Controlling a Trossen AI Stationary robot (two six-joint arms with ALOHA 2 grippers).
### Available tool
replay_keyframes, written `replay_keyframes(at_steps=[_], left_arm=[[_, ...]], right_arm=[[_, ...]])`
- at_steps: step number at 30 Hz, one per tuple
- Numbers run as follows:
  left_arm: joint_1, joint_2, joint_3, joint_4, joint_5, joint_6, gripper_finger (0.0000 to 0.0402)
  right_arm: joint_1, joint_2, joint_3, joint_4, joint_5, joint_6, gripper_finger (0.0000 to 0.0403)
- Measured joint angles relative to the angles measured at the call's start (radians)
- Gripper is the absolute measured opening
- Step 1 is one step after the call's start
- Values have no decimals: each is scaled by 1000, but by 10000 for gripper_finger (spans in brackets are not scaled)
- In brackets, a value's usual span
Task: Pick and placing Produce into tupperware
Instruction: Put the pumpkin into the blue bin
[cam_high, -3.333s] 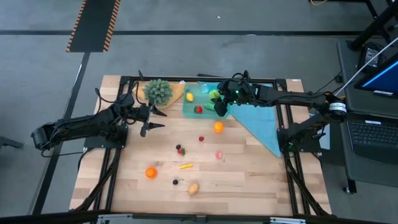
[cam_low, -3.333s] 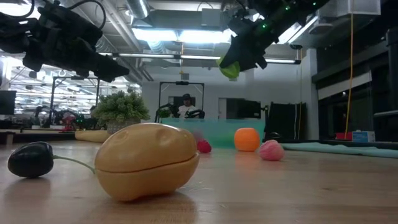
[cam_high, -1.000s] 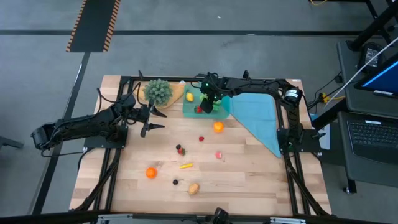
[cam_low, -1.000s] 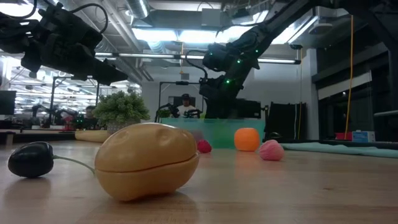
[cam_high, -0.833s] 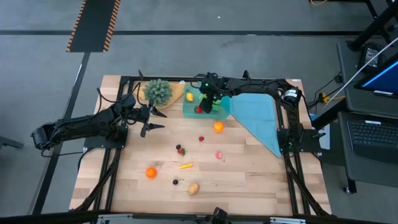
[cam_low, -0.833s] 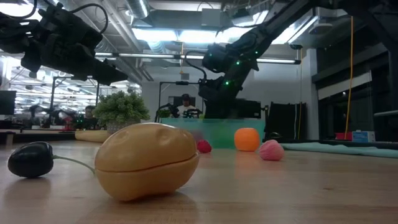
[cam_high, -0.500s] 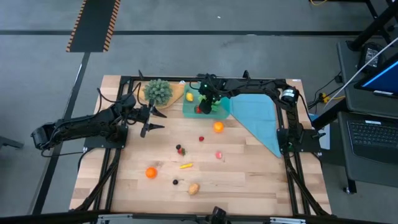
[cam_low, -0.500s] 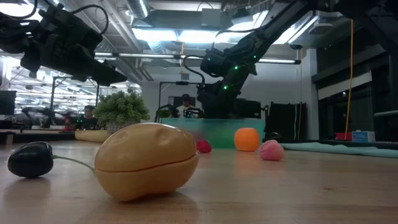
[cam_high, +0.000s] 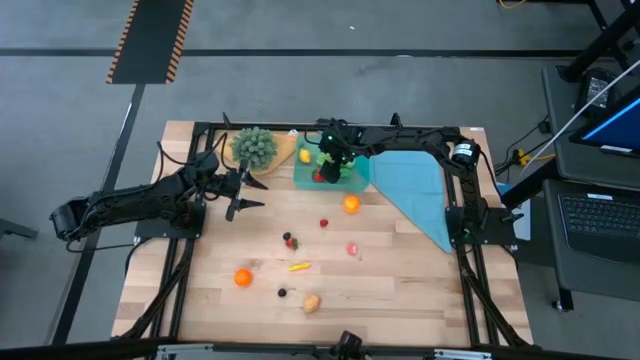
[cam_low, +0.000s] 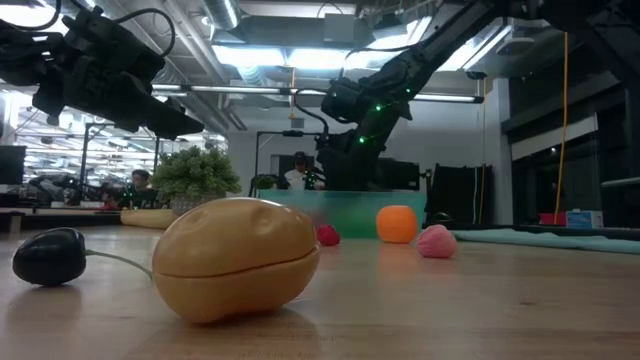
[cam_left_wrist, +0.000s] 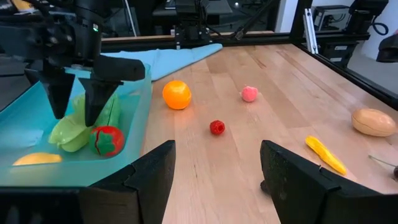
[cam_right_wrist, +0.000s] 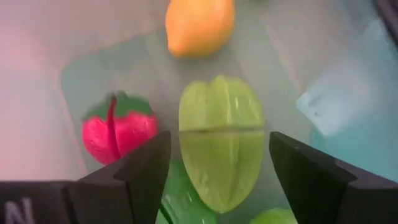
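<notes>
The tupperware (cam_high: 300, 176), clear teal, stands at the table's far middle. My right gripper (cam_high: 335, 168) reaches down into it, open. A green star-shaped fruit (cam_right_wrist: 221, 140) lies on the tupperware's floor (cam_right_wrist: 93, 81) between the open fingers, with a gap on each side. A red fruit (cam_right_wrist: 118, 134) and a yellow lemon (cam_right_wrist: 199, 25) lie beside it. More produce is spread over the table: an orange (cam_high: 351, 204), a pink piece (cam_high: 352, 249), a yellow piece (cam_high: 299, 266), a tan potato (cam_high: 312, 302). My left gripper (cam_high: 248, 192) hovers open left of the tupperware.
A bushy green plant (cam_high: 255, 147) with a wooden dish stands just left of the tupperware. A teal cloth (cam_high: 415, 185) lies to its right. A second orange (cam_high: 242, 278) and small dark berries (cam_high: 290, 240) lie on the near half. A black frame runs around the table.
A few seconds ago my right gripper held the green fruit in the air above the tupperware's right end. It has since come down and leftward into the tupperware and is still moving. The green fruit now lies on the tupperware's floor.
</notes>
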Motion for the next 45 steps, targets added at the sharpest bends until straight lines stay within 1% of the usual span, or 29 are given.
replay_keyframes(at_steps=[6, 13, 21, 26, 30, 32, 35, 40, 43, 45], left_arm=[[0, 0, 0, 0, 0, 0, 228], [0, 0, 0, 1, 0, 0, 228], [0, 0, 0, 7, 0, -7, 228], [0, -20, 0, 23, 0, -13, 228], [0, -75, 0, 21, 0, -64, 228], [0, -110, 0, 23, 1, -75, 228], [0, -171, 0, 20, 1, -82, 228], [0, -261, 0, -14, 1, -87, 228], [0, -297, 0, -27, 0, -87, 228], [0, -312, 0, -32, 0, -88, 228]], right_arm=[[-1, 0, 46, 14, 0, 12, 274], [-1, 0, 49, 49, 0, 13, 275], [-1, -10, 48, 34, -1, 11, 275], [19, -72, 48, 43, 6, -24, 275], [65, -149, 29, 45, 76, -71, 275], [87, -198, -3, 71, 113, -77, 275], [112, -289, -101, 177, 123, -78, 275], [159, -461, -343, 390, 125, -89, 275], [185, -591, -487, 537, 123, -92, 275], [200, -679, -573, 602, 124, -95, 275]])
